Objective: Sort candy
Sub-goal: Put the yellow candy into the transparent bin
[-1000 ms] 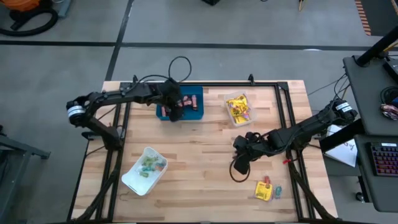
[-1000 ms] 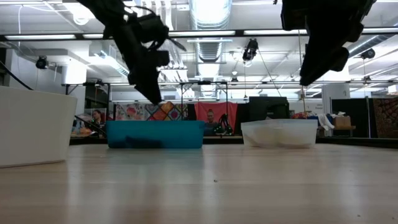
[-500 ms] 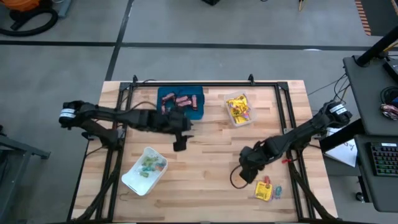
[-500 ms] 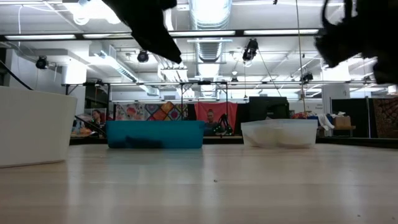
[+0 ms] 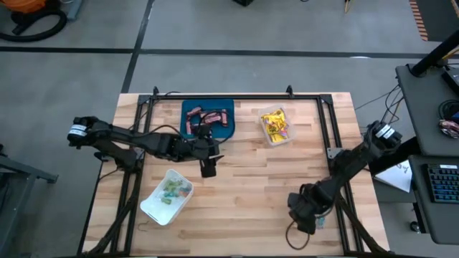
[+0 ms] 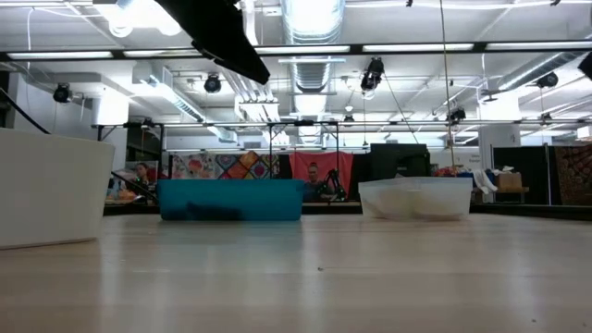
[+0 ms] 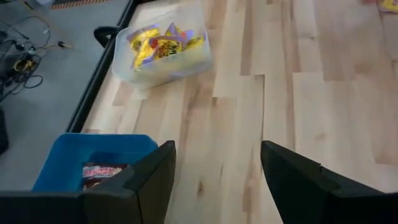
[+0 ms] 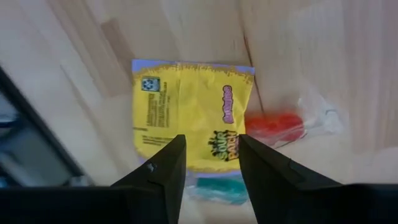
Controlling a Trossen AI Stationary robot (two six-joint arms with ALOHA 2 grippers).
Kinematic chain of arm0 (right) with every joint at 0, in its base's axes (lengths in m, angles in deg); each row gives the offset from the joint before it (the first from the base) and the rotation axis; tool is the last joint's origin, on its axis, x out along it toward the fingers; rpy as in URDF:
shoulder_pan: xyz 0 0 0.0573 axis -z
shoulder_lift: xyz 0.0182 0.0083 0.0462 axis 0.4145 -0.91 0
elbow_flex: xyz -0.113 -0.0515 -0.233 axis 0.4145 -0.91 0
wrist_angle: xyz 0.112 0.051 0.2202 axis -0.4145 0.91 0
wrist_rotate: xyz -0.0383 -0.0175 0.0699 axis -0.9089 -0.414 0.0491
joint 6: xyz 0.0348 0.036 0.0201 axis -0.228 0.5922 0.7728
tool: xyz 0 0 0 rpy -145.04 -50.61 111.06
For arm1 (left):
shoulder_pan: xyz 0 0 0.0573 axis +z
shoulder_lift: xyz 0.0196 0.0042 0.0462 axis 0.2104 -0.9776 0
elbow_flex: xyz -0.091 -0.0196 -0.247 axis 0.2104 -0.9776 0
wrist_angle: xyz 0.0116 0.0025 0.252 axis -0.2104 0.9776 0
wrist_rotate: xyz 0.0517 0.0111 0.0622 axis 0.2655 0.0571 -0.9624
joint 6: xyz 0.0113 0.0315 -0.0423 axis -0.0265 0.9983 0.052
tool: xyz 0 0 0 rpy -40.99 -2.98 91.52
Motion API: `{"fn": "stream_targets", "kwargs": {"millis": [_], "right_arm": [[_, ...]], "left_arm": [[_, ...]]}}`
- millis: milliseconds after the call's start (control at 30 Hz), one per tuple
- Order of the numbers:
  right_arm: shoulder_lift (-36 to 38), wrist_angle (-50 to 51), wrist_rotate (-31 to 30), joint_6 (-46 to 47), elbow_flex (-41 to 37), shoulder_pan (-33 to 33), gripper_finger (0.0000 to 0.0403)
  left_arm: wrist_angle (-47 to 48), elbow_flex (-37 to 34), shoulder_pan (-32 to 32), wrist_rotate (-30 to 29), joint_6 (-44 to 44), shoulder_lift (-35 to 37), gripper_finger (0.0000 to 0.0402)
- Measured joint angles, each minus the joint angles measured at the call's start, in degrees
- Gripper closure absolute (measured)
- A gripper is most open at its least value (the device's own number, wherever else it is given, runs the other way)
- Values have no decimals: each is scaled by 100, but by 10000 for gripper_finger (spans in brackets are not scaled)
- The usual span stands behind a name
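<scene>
My right gripper [image 5: 305,217] hangs open over loose candy near the table's near right corner. In the right wrist view its fingertips [image 8: 211,146] stand above a yellow packet [image 8: 186,121], which lies flat on the wood beside a red sweet [image 8: 275,124] and a teal sweet [image 8: 221,188]. In the high view the gripper hides most of this pile. My left gripper [image 5: 208,170] is open and empty over the table's middle, just in front of the blue tray [image 5: 228,130] of brown-red bars [image 5: 208,116]. Its fingers [image 7: 214,168] frame bare wood.
A clear tray [image 5: 275,125] of yellow packets stands at the far middle right. A white tray [image 5: 166,197] with pastel sweets sits near left. A black frame rail [image 5: 331,143] runs along the table's right side. Bare wood lies between the trays.
My left gripper has left the blue tray and swung toward the table's near edge, out over the middle. My right gripper has gone toward the near right corner and down, tipping more steeply, and now stands over the loose candy.
</scene>
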Motion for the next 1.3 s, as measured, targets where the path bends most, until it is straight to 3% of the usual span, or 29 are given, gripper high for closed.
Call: {"fn": "stream_targets", "kwargs": {"millis": [333,600,733,933,1100,1300], "right_arm": [[-350,-90,-598,-201,-4,-180,248],[-838,-216,-611,-487,13,-174,252],[-995,-275,-568,-487,20,-150,281],[-956,-380,-617,-558,-4,-53,378],[-751,-477,-852,-565,-20,-43,391],[-244,-476,-1553,-559,-20,-38,394]], "left_arm": [[-20,-2,2,-3,-106,-2,183],[-20,-4,2,-5,-117,-2,183],[-44,-4,9,-7,-116,-4,183],[-286,-106,7,-9,-109,-7,183],[-567,-351,5,-7,-89,-9,183],[-936,-602,4,4,-90,-9,183]]}}
